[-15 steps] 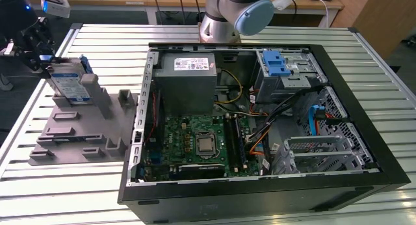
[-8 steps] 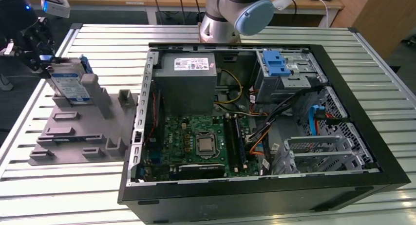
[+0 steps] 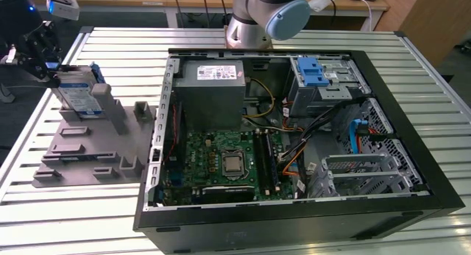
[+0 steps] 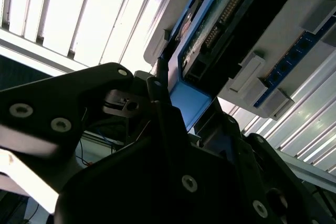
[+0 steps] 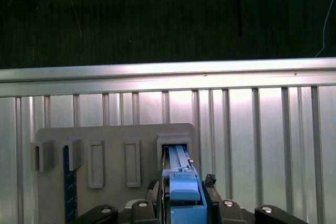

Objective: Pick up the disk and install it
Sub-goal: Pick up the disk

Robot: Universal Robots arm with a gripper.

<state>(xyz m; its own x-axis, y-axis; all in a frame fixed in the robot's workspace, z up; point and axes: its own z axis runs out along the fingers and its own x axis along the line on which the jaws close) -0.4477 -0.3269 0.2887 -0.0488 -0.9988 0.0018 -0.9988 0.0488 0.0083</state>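
The disk (image 3: 79, 95) stands on edge in a slot of the grey holder (image 3: 81, 150) at the exterior view's left, on the slatted table beside the open computer case. My gripper (image 3: 53, 73) sits at the disk's upper end. In the first wrist view, black fingers (image 5: 211, 182) press both sides of the disk's blue carrier (image 5: 184, 192), so my gripper (image 5: 184, 203) is shut on it. The second wrist view shows the disk's circuit-board side (image 4: 220, 19) and its blue end (image 4: 189, 103) between the fingers. The disk's lower part still sits in the holder slot (image 5: 173, 142).
The open computer case (image 3: 412, 100) lies flat in the middle of the table. Inside are a grey power supply (image 3: 213, 95), a motherboard (image 3: 228, 161), a metal cage with a blue latch (image 3: 316, 73) and silver brackets (image 3: 360, 172). The table's edge (image 5: 168, 72) runs just past the holder.
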